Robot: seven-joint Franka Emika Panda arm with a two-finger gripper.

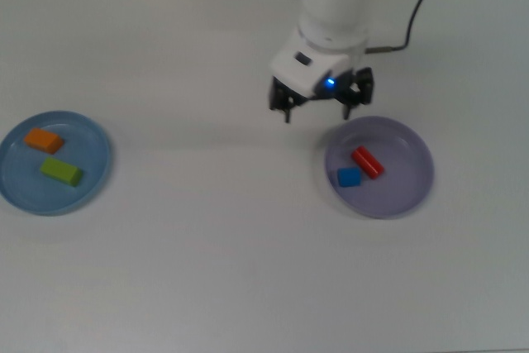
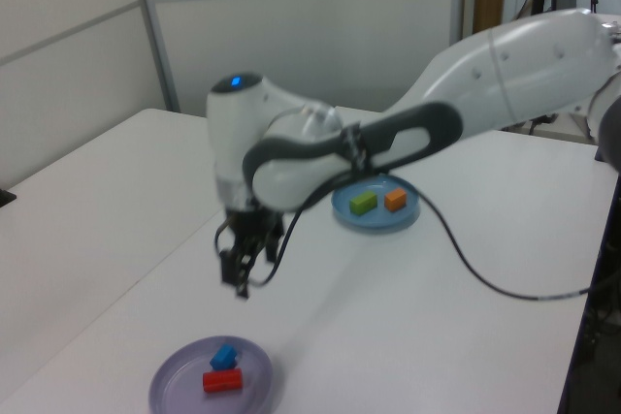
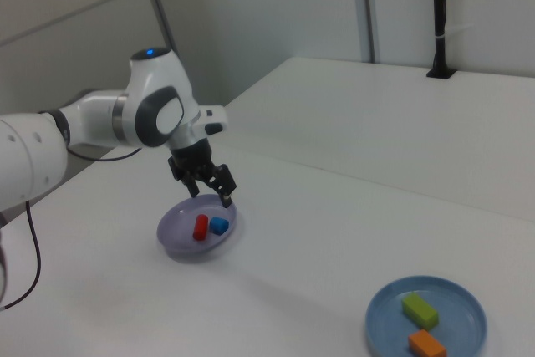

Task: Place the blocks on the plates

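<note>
Top view: gripper (image 1: 318, 108) spread wide and holding nothing, poised over bare white table (image 1: 215, 270) just beyond the far-left rim of lavender plate (image 1: 409, 179). On that plate, red block (image 1: 367, 162) and blue block (image 1: 349, 177), side by side. Well apart at the top view's left, light blue plate (image 1: 91, 167) carrying orange block (image 1: 43, 140) and green block (image 1: 61, 171).

Left view: gripper (image 2: 243, 269) raised above the table, clear of lavender plate (image 2: 175, 390) near the bottom edge, red block (image 2: 222, 381) and blue block (image 2: 225, 357) touching there. Farther back, light blue plate (image 2: 374, 223) with green block (image 2: 364, 203) left of orange block (image 2: 395, 200).

Right view: gripper (image 3: 209, 184) open and empty, just above the far rim of lavender plate (image 3: 177, 240). Red block (image 3: 201, 226) left of blue block (image 3: 219, 226). Near right: light blue plate (image 3: 380, 311), green block (image 3: 420, 310), orange block (image 3: 427, 344).
</note>
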